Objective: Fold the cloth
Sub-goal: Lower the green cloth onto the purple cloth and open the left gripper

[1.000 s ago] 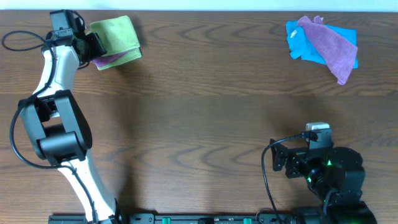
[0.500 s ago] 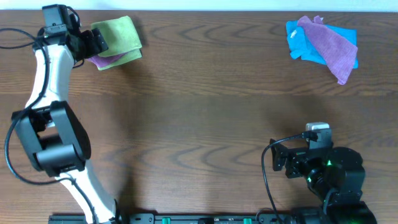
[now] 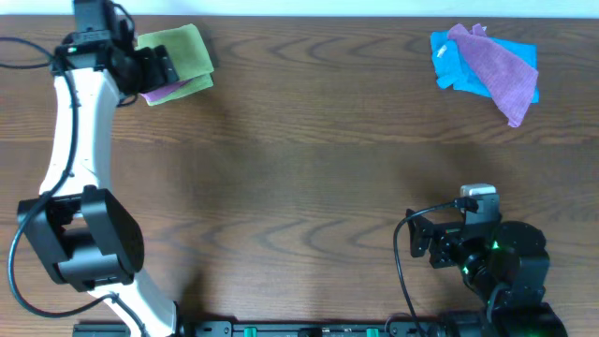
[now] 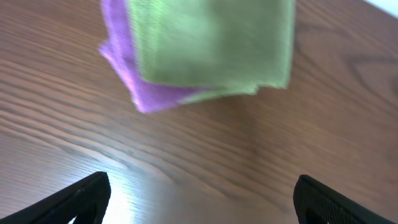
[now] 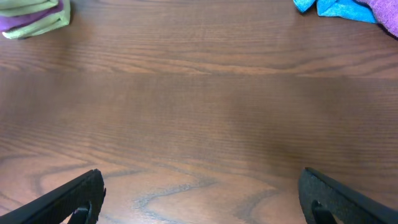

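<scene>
The lime-green cloth lies folded into a small rectangle at the far left of the table, on top of a purple cloth. My left gripper hovers at the pile's left edge, open and empty. In the left wrist view the green cloth and the purple cloth lie ahead of the left gripper, apart from its fingers. My right gripper rests at the near right, open and empty. The right wrist view shows the green cloth far off.
A bright blue cloth with another purple cloth over it lies crumpled at the far right. The table's back edge runs just behind both piles. The right arm's base sits at the near right.
My left gripper has shifted a little to the right, over the left edge of the folded pile, and the arm's elbow has swung nearer. The cloths and right arm have not moved.
</scene>
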